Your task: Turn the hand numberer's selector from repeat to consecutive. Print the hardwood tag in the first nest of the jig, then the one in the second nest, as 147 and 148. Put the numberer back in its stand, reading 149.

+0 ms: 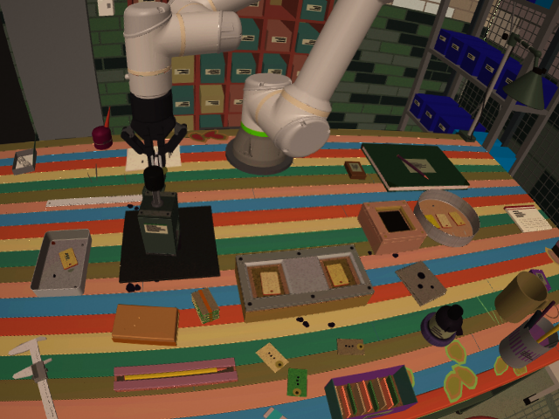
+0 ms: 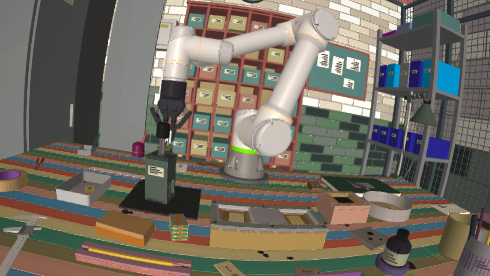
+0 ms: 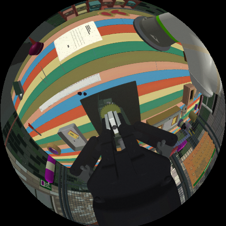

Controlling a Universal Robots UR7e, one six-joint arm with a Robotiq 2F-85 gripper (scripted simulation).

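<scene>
The selector on the hand numberer is hidden from me; in the wrist camera only a toothed yellow-green wheel (image 3: 110,110) shows past my fingertips. The numberer (image 1: 158,221) (image 2: 160,176) is a dark green box with a label, upright on a black mat (image 1: 168,244) at the table's left. Its black knob (image 1: 154,176) tops a short shaft. The grey jig (image 1: 301,280) (image 2: 266,223) lies at centre front, with a hardwood tag in the first nest (image 1: 271,282) and another in the second nest (image 1: 337,274). The stand (image 1: 391,225) is a brown open box to the right. My gripper (image 1: 155,161) (image 2: 168,125) (image 3: 112,120) is closed over the knob's top, holding nothing.
Behind the table a wall of labelled drawers and the arm's base (image 1: 259,153) rise. A grey tray with a tag (image 1: 61,261) sits left of the mat, a steel rule (image 1: 92,201) behind it, a round tin (image 1: 447,223) by the stand, and an orange block (image 1: 145,324) near the front.
</scene>
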